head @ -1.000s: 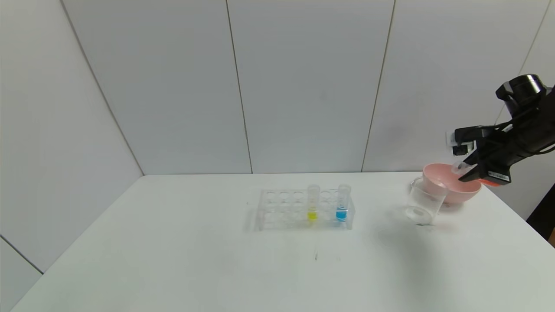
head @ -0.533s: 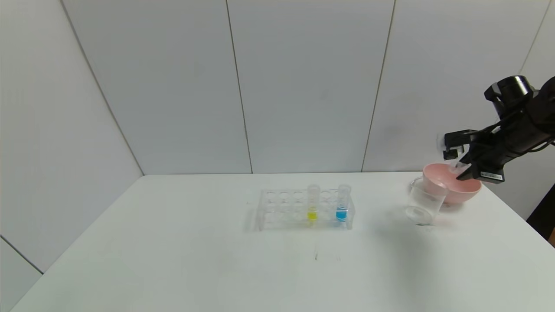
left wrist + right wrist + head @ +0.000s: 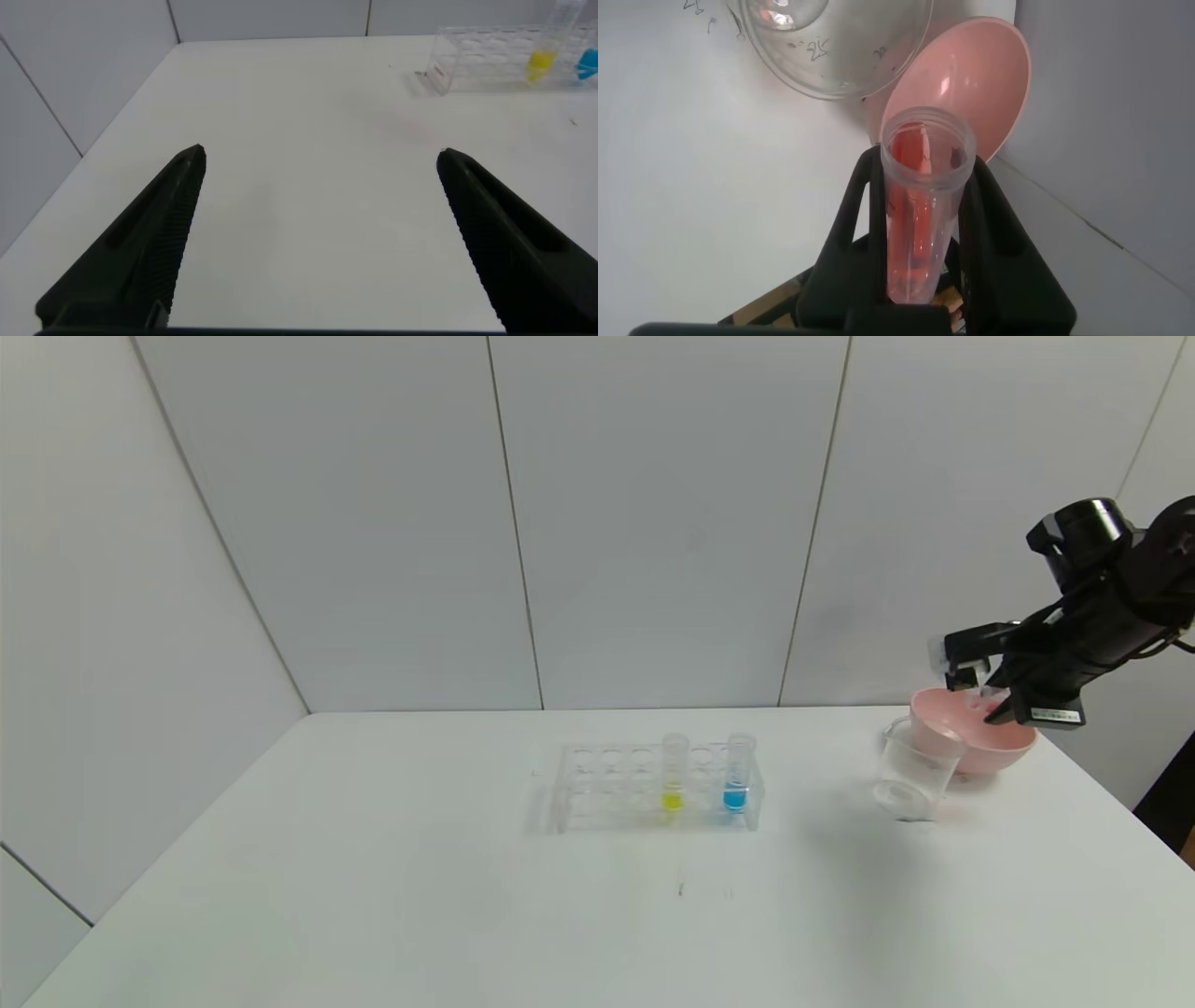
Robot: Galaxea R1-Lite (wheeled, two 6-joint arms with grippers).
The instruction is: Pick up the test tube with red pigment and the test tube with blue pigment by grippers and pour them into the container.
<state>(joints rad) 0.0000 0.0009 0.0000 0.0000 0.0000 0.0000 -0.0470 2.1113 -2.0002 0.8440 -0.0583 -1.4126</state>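
Currently: white worktop [image 3: 467, 896], grey panelled walls [image 3: 653, 523]. Right gripper [image 3: 920, 233] fingers clamped on red-pigment test tube [image 3: 920, 215], tilted over pink bowl [image 3: 990, 747] beside beaker [image 3: 910, 770]. Left gripper [image 3: 318, 233] fingers wide. Blue-pigment test tube [image 3: 738, 775] racked.

From the head view you look forward and down across the whole tabletop [image 3: 373, 896] to the back wall. Your left wrist camera sits low, looking out between its claw [image 3: 318, 233] toward the tube rack [image 3: 495, 58], which the head view shares [image 3: 653, 789]. Your right wrist camera looks closely along its claw [image 3: 920, 243] at the pink bowl [image 3: 990, 84], also in the head view [image 3: 980, 747].
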